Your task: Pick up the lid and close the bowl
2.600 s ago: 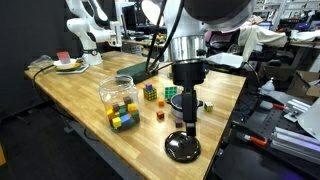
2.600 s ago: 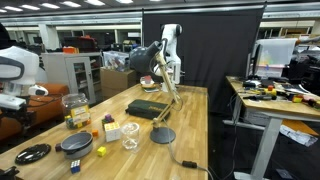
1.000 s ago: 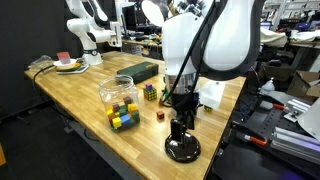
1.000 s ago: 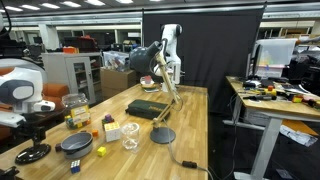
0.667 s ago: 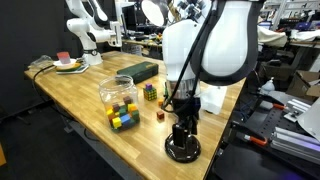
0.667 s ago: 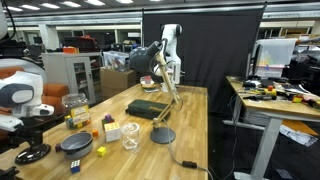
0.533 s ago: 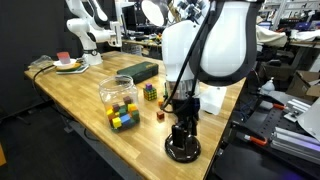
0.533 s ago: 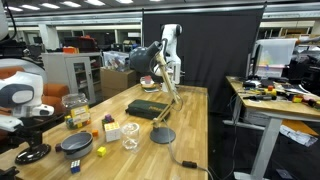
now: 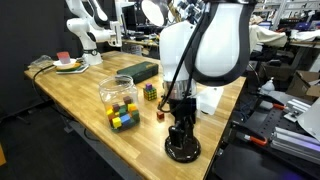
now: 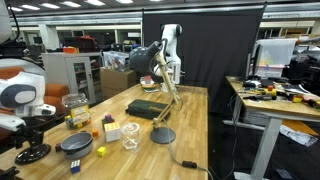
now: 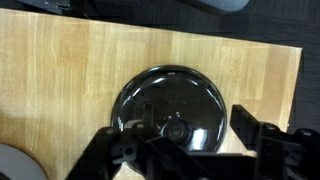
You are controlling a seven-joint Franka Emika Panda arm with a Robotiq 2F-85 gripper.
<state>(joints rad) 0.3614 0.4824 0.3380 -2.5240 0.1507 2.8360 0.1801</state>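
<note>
Above the lid (image 9: 183,151), the arm points its pincer (image 9: 181,138) straight down.

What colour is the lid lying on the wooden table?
The lid is glossy black; it shows best in the wrist view.

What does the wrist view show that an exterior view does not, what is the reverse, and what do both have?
Only the wrist view: the lid seen from above, with its small centre knob and glossy reflections. Only an exterior view: the clear container of coloured blocks, loose cubes and the white arm. Both: the open gripper above the lid, on the wooden table.
</note>
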